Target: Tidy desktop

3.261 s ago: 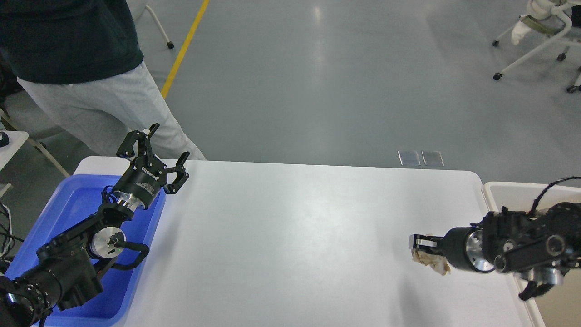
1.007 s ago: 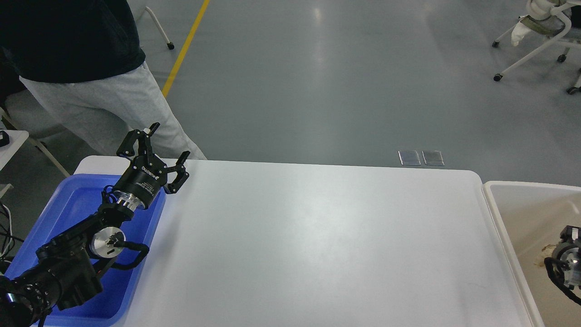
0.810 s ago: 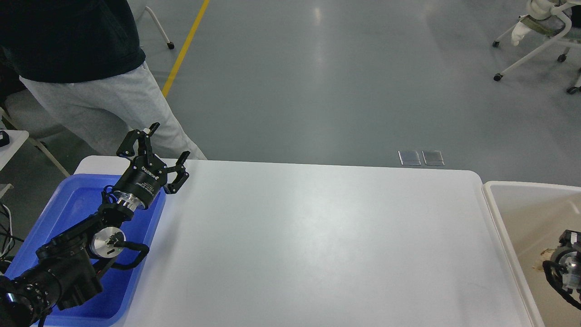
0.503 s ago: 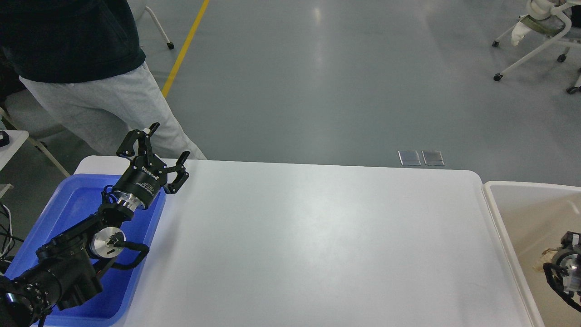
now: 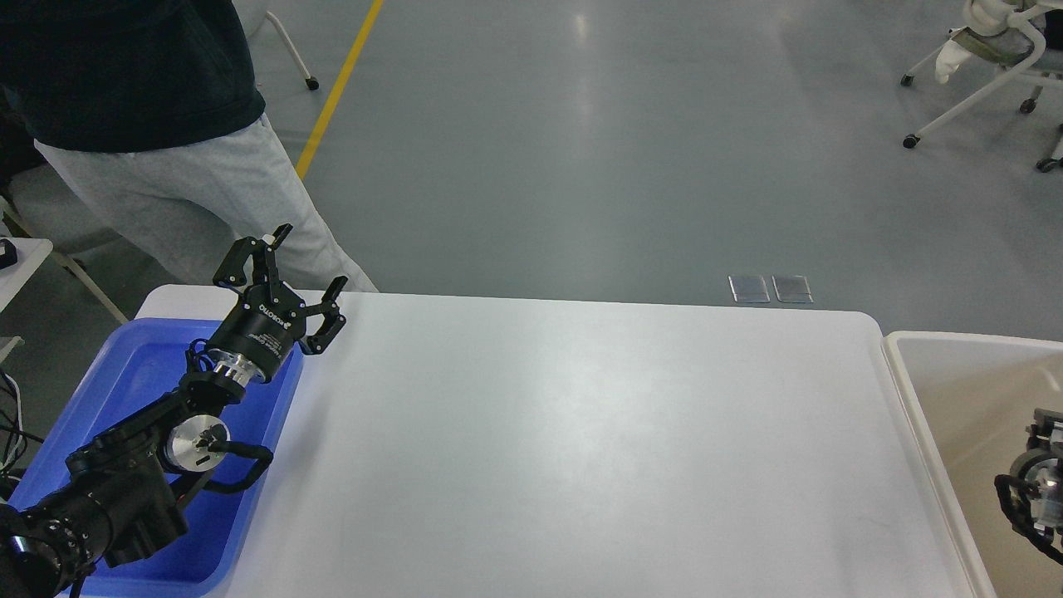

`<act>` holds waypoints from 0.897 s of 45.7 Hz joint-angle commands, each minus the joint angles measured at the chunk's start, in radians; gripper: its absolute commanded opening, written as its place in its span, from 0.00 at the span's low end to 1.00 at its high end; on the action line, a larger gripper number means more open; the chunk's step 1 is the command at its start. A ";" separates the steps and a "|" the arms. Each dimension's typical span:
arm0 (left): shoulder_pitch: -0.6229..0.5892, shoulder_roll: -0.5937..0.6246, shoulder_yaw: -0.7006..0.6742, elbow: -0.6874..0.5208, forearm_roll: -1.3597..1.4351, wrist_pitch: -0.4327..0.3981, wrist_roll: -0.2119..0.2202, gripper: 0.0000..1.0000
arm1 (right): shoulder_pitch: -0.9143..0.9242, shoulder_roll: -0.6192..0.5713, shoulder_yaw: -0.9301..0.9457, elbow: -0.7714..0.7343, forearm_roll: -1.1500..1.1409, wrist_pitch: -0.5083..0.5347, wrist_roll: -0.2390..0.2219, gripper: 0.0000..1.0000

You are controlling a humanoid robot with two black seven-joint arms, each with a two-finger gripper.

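Note:
The desktop (image 5: pixel 565 432) is a wide white tabletop with rounded corners, and nothing lies on its surface. My left gripper (image 5: pixel 311 257) is open and empty, raised above the table's far left corner, over the edge of the blue tray. Only a dark end part of my right arm (image 5: pixel 1034 486) shows at the right edge, inside the off-white bin. Its fingers cannot be told apart. No crumpled paper shows in the bin.
A blue plastic tray (image 5: pixel 133 374) sits at the table's left end under my left arm. An off-white bin (image 5: pixel 955 374) stands against the right end. A person (image 5: pixel 166 166) stands close behind the far left corner. A wheeled chair (image 5: pixel 988 75) is far right.
The right gripper, shut on a crumpled brown paper over the table's right side 3.3 s ago, has moved into the off-white bin. The paper seen beside it there no longer shows. The left arm is still.

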 commanded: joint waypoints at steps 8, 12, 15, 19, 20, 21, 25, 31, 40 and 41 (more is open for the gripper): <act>0.000 0.000 0.000 0.000 0.000 0.000 0.000 1.00 | 0.103 -0.036 0.279 0.107 0.003 0.017 0.001 1.00; 0.000 0.000 0.000 0.000 0.000 0.000 0.000 1.00 | 0.123 -0.114 0.361 0.255 0.003 0.017 0.001 1.00; 0.000 0.000 0.000 0.000 0.000 0.000 0.000 1.00 | 0.132 -0.174 0.408 0.399 0.001 0.017 0.001 1.00; 0.000 0.000 0.002 0.000 0.000 0.000 0.000 1.00 | 0.149 -0.231 0.456 0.557 0.000 0.017 0.001 1.00; 0.000 0.000 0.000 0.000 0.000 0.000 0.000 1.00 | 0.157 -0.238 0.465 0.588 0.000 0.019 0.001 1.00; 0.000 0.000 0.000 0.000 0.000 0.000 0.000 1.00 | 0.165 -0.242 0.474 0.614 0.000 0.019 0.001 1.00; 0.000 0.000 0.000 0.000 0.000 0.000 0.000 1.00 | 0.188 -0.252 0.508 0.696 0.000 0.049 0.001 1.00; 0.000 0.000 0.000 0.000 0.000 0.000 0.000 1.00 | 0.192 -0.254 0.534 0.762 0.000 0.192 0.001 1.00; 0.000 0.000 0.000 0.000 0.000 0.000 0.000 1.00 | 0.180 -0.249 0.537 0.788 0.017 0.430 0.001 1.00; 0.000 0.000 0.000 0.000 0.000 0.000 0.000 1.00 | 0.178 -0.248 0.537 0.791 0.017 0.439 0.001 1.00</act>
